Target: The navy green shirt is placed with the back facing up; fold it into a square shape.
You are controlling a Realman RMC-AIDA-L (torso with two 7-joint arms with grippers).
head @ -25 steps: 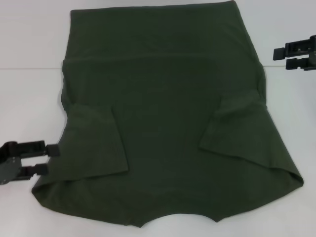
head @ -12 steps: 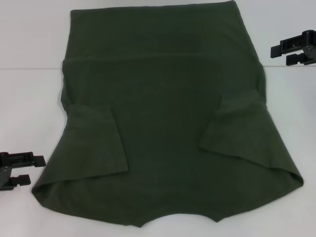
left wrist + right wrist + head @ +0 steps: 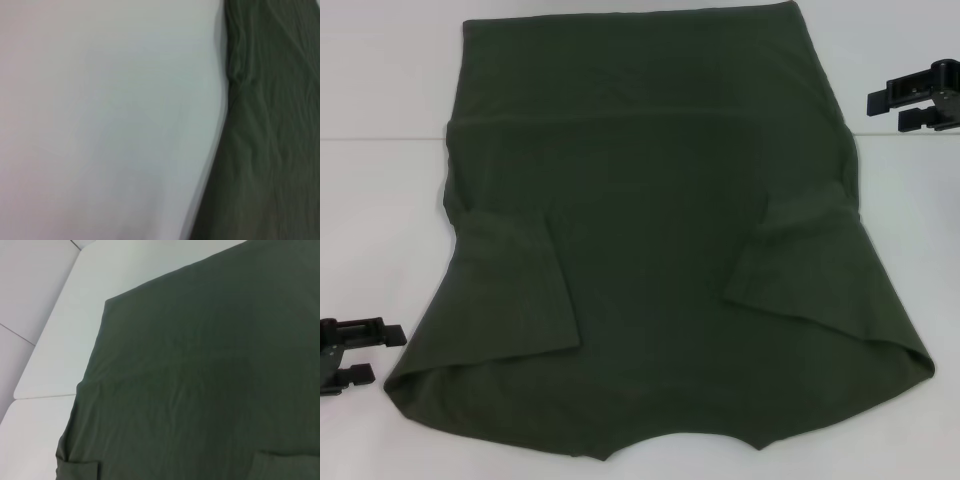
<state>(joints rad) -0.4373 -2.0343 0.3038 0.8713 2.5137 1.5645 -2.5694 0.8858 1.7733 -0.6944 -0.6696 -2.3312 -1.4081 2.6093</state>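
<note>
Left end effector [image 3: 362, 352] has backed off toward the near-left counter edge since a second ago, when its fingertips hovered over the shirt's left edge; now it sits just beside that edge, not touching, jaws apart and empty. Right end effector [image 3: 892, 105] has barely shifted, tilted slightly, off the far-right side of the cloth, fingers spread, gripping nothing. Navy green shirt [image 3: 650, 240] lies flat on the white counter [image 3: 380, 180], plain back up, filling most of the middle. Both sleeves are folded inward onto the body; far end looks folded over with a straight crease across. Near neck end bulges out wider, left corner slightly lifted. Left wrist view shows the shirt edge [image 3: 270, 130] against bare counter [image 3: 100, 120]. Right wrist view shows the far corner of the shirt [image 3: 200, 370].
</note>
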